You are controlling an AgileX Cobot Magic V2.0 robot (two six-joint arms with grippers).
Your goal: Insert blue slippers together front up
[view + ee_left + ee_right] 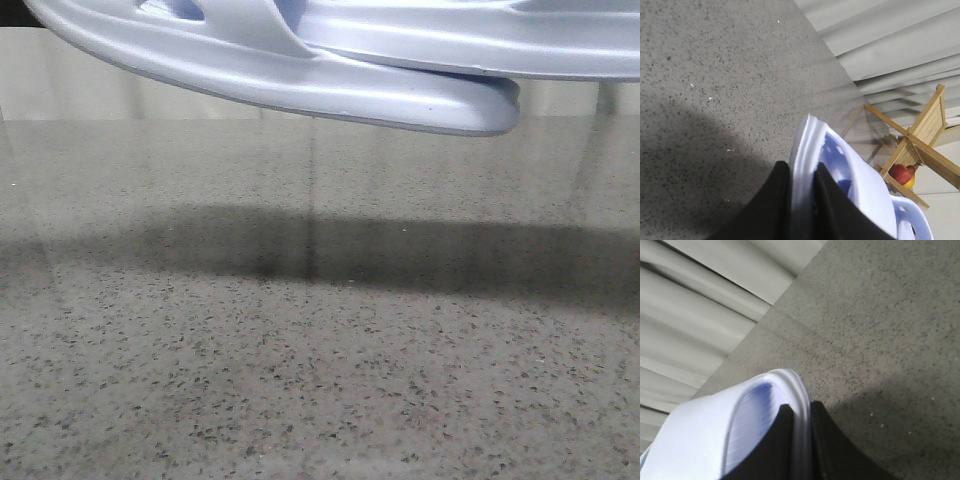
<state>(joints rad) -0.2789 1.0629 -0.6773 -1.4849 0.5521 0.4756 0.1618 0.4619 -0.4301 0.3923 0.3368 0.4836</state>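
Both slippers held up off the table, one in each gripper, close together in the air.

Front view: the blue slippers [400, 70] hang across the top of the frame, one overlapping the other, well clear of the speckled table [320, 380]; no fingers show here. Left wrist view: the left gripper [802, 200] is clenched on a slipper's edge, one dark finger on each side of the sole rim, the strap with its cut-out holes reaching beyond the fingertips; a wooden rack [920, 135] holding fruit stands past it. Right wrist view: the right gripper [800, 440] pinches the other slipper's rim likewise, ribbed footbed just beside the fingers. Edge grips probably leave the straps free for sliding one slipper into the other.
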